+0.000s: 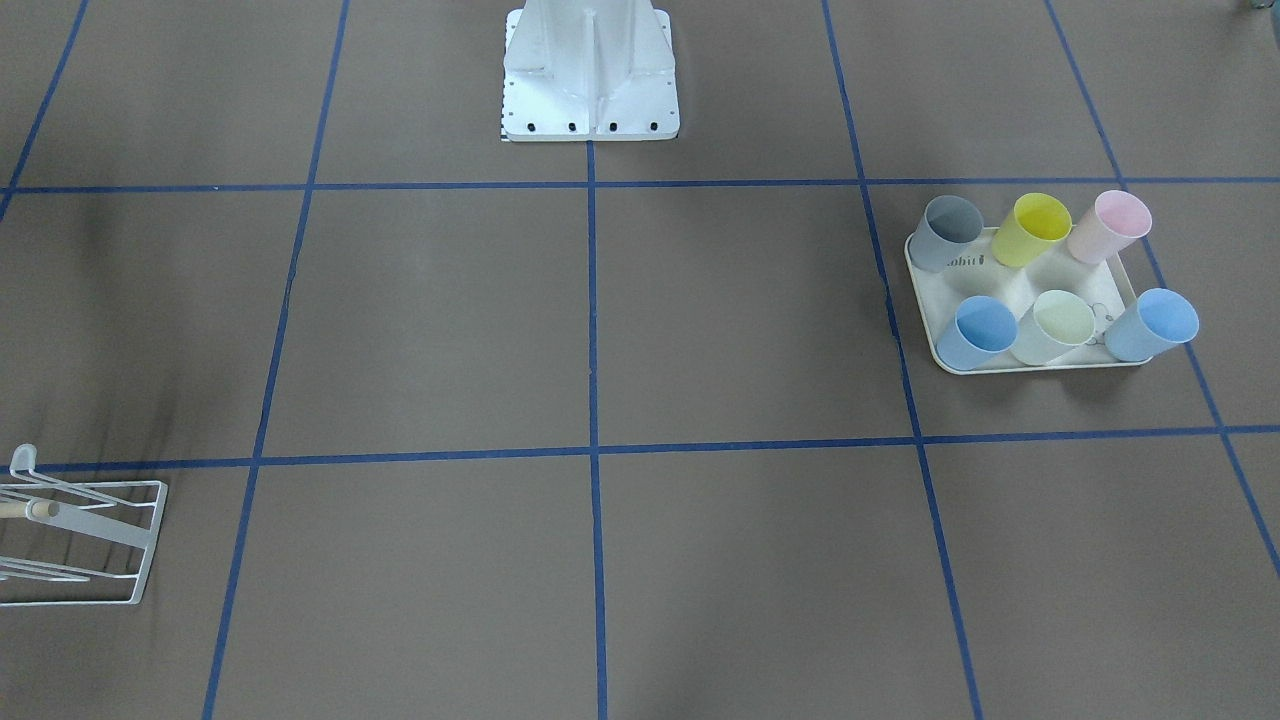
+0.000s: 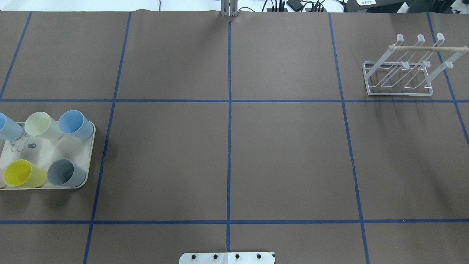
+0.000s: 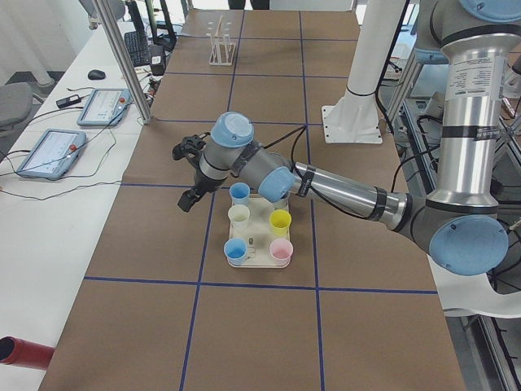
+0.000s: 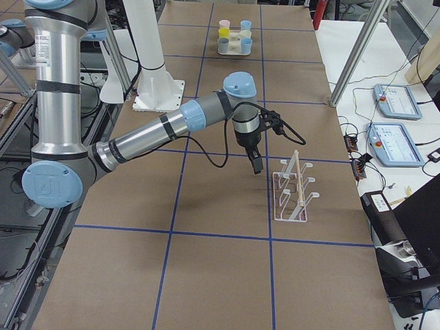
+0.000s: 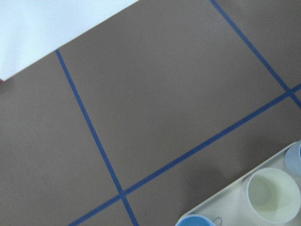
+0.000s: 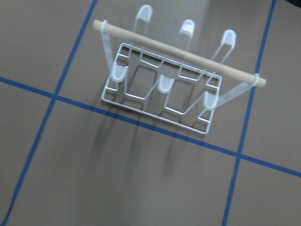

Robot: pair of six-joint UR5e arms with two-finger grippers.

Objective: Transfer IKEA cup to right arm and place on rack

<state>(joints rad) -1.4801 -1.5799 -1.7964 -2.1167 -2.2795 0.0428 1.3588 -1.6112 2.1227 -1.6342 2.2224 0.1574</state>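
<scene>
My left arm [image 3: 342, 191] stretches high over the table, with the left gripper [image 3: 186, 200] just beside the tray [image 1: 1025, 282] of six cups [image 1: 1062, 322]. My right arm [image 4: 158, 130] points the right gripper [image 4: 256, 165] down near the empty rack [image 6: 178, 52]. I cannot tell whether either gripper's fingers are spread.

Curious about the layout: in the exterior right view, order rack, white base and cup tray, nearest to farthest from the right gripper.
1. The rack, just beside the right gripper.
2. The base, back on the robot's side.
3. The tray, at the table's far end.
</scene>
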